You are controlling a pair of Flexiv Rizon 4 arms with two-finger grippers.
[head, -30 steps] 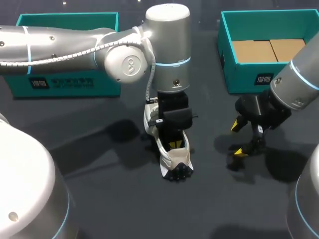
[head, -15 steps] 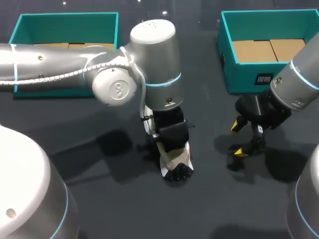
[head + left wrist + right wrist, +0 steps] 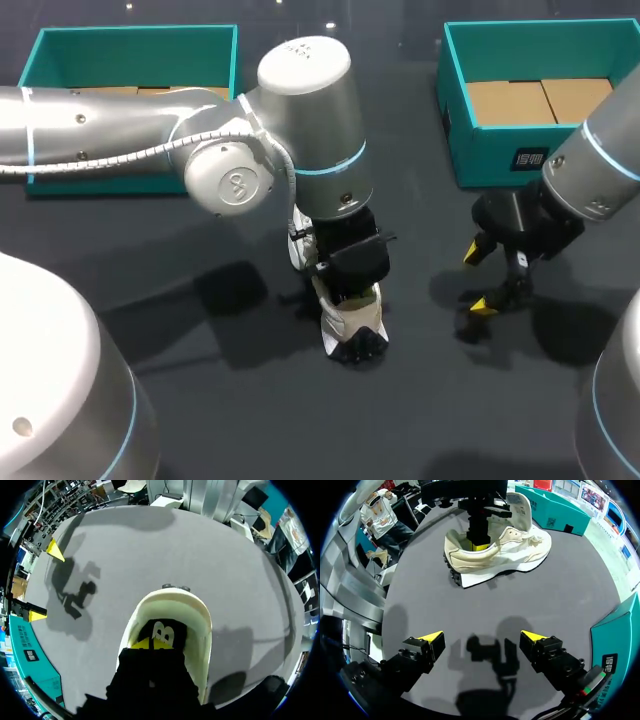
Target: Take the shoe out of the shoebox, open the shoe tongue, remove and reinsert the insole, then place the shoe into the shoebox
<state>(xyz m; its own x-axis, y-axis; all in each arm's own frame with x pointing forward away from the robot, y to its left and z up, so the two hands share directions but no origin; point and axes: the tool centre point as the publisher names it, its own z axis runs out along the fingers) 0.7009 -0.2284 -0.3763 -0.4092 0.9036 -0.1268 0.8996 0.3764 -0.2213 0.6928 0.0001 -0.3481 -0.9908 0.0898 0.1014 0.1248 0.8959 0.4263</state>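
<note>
— Dark table (image 3: 240, 400): what was hidden?
— Left gripper (image 3: 147, 647), sunk inside the cream, black-soled shoe (image 3: 348, 322) at centre; its spread couldn't be told. Right gripper (image 3: 480, 278) hung wide apart, right.

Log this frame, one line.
left gripper: inside cream black-soled sneaker | sneaker: upright on dark table | right gripper: open, empty, apart from sneaker
</note>
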